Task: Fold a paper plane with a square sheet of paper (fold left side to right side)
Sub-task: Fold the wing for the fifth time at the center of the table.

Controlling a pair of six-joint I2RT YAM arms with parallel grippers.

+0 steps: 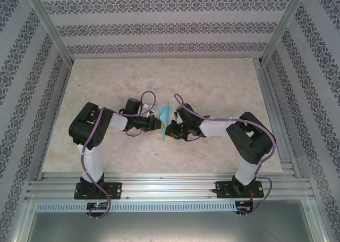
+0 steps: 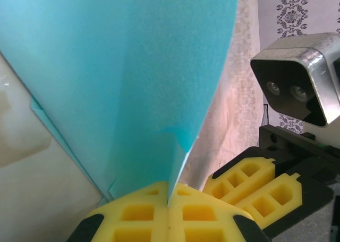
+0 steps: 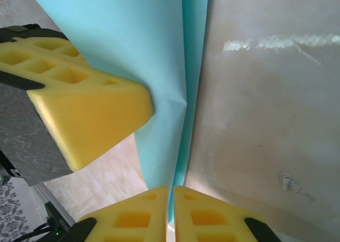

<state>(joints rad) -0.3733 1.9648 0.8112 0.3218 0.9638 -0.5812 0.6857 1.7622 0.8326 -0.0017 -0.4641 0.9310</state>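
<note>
Top external view places the paper plane [image 1: 165, 119] upright over the middle of the surface [image 1: 223, 82], between my left hand [image 1: 158, 124] and my right hand [image 1: 173, 130], both clenched on it. I judge it light, limp and easily creased, so grip close to the fold. Open room extends toward every surface edge.

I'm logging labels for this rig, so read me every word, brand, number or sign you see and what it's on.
None can be read. The paper plane is plain blue, the yellow pads are unmarked, the wrist camera bears no visible print, and the wallpaper has ornament only.
</note>
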